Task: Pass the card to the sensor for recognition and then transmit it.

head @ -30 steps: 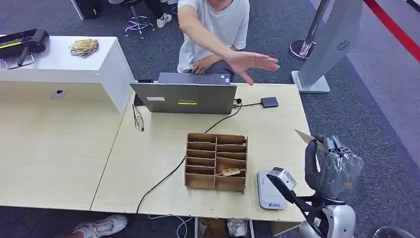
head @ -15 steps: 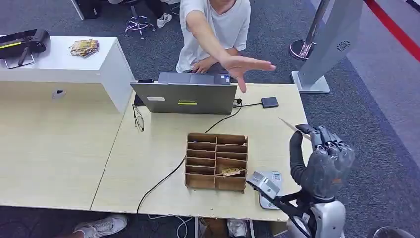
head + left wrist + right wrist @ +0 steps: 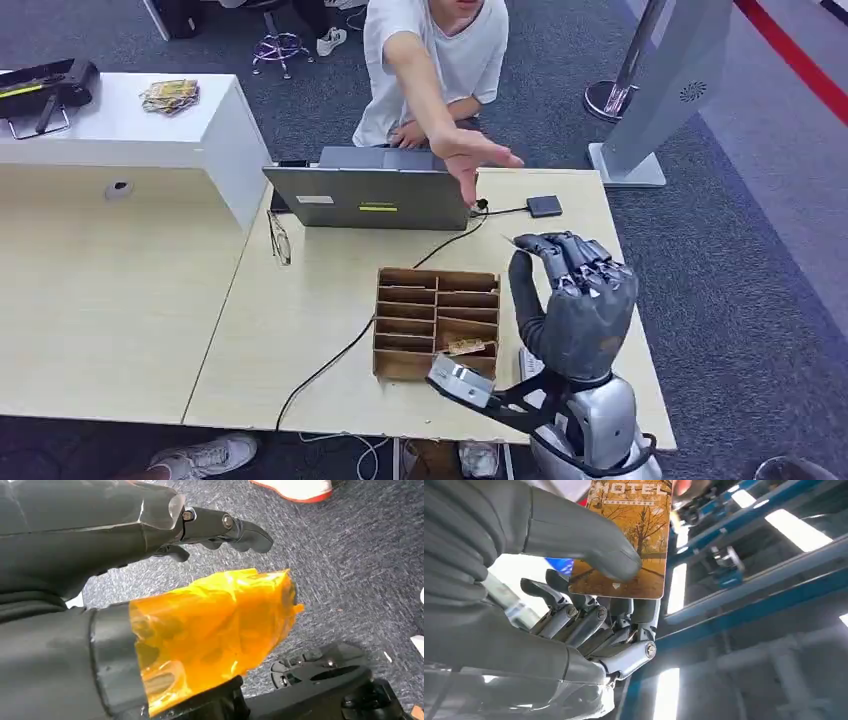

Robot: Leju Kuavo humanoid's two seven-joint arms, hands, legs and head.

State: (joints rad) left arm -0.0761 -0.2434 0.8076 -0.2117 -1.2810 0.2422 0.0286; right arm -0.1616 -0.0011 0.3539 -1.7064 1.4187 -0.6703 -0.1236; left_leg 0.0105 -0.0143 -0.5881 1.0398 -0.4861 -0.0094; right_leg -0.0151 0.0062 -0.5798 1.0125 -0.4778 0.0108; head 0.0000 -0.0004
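My right hand (image 3: 577,297) is raised over the right part of the table (image 3: 300,320), palm toward the person. It pinches an orange hotel card (image 3: 629,535) between thumb and fingers. From the head view the card (image 3: 508,241) is a thin pale edge at the fingertips. A person's open hand (image 3: 470,160) reaches across the laptop, a short way above and left of the card, not touching it. The white sensor pad (image 3: 527,364) lies on the table near the front edge, mostly hidden behind my right hand. My left hand (image 3: 150,605) hangs over the carpet with an orange-wrapped thumb, holding nothing.
A wooden compartment box (image 3: 437,325) with a card in one slot stands mid-table, left of my hand. Behind it is a grey laptop (image 3: 375,197), with a cable, a small black box (image 3: 544,206) and glasses (image 3: 278,238). A white counter (image 3: 120,125) is at the far left.
My right hand has swung left from beyond the table's right edge to above the table and risen, carrying the card. The person's hand has moved lower and left toward it.
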